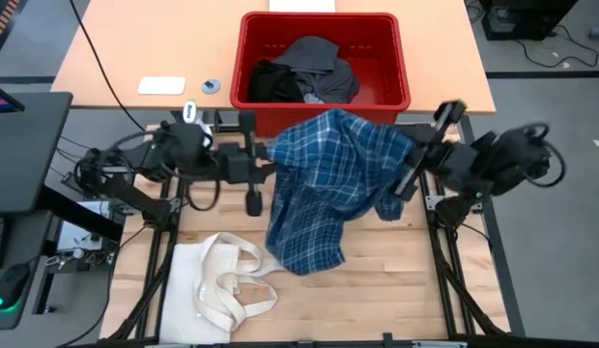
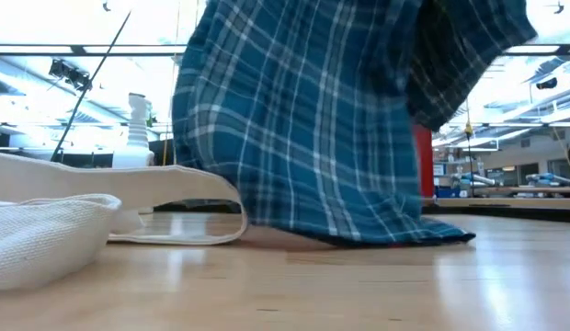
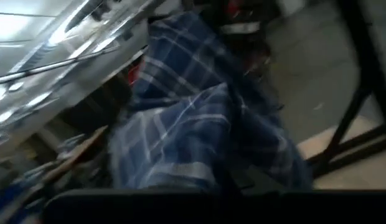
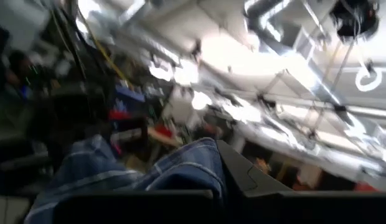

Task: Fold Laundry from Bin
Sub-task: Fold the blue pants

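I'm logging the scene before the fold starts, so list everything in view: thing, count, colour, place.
plaid shirt: one, blue, held up between both arms, its lower end on the table
bin: one, red, at the table's far side behind the shirt
garments in the bin: a pile, black and dark grey, count unclear
tote bag: one, cream, on the table's near left
table: one, light wood
flat white item: one, far left of the bin
small round item: one, grey, beside the flat white item
left claw: one, dark, shut on the shirt's left edge
right claw: one, dark, shut on the shirt's right edge
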### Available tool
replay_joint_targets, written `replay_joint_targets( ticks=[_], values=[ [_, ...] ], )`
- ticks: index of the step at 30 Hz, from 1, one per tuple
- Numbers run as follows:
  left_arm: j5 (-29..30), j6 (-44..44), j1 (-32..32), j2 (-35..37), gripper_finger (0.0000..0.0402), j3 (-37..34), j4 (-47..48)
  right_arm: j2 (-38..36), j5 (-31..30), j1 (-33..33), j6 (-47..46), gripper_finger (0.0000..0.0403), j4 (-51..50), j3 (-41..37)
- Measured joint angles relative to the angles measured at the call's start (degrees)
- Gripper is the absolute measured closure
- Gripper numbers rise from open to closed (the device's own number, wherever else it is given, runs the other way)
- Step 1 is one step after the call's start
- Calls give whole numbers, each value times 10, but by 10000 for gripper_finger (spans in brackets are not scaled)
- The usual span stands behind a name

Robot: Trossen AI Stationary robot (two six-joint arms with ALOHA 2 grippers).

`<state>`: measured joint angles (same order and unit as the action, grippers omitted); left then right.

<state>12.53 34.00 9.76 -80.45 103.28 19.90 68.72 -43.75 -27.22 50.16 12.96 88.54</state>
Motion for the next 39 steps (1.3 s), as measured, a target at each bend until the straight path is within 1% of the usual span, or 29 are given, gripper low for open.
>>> replay_joint_targets(
  ticks=[2,7,9,12,14,19,21,24,26,28,30,33,36,39],
  values=[
    [-40,1,7,10,390,0,25,-1,9,-5,10,394,18,0],
    [-138,3,28,25,390,-1,62,-5,-15,-5,11,394,10,-1],
    [-155,2,30,32,390,-1,53,-10,-3,-6,10,394,1,-1],
    [-162,-1,35,41,390,0,47,-14,61,-15,8,394,-23,0],
    [-162,-2,35,41,390,0,46,-12,72,-19,6,394,-23,-1],
    [-147,-20,36,36,390,0,71,-14,59,-20,10,394,-20,-1],
    [-115,-27,36,35,390,0,89,-14,59,-20,10,394,-22,-1],
    [-30,-24,36,34,380,-2,116,-17,58,-25,10,394,-24,-1],
    [7,-4,42,34,357,-6,133,-22,58,-29,7,394,-22,-1],
    [27,9,53,32,322,-6,138,-25,59,-33,3,394,-19,-1],
    [27,29,62,30,285,-6,139,-25,65,-36,-9,394,-19,-1],
    [26,59,73,25,241,-6,141,-24,97,-41,-25,394,-21,-1],
    [28,61,76,21,221,-6,144,-24,115,-48,-26,394,-19,-1],
    [28,58,75,21,218,-6,159,-26,116,-60,-26,394,-25,-1]
  ],
)
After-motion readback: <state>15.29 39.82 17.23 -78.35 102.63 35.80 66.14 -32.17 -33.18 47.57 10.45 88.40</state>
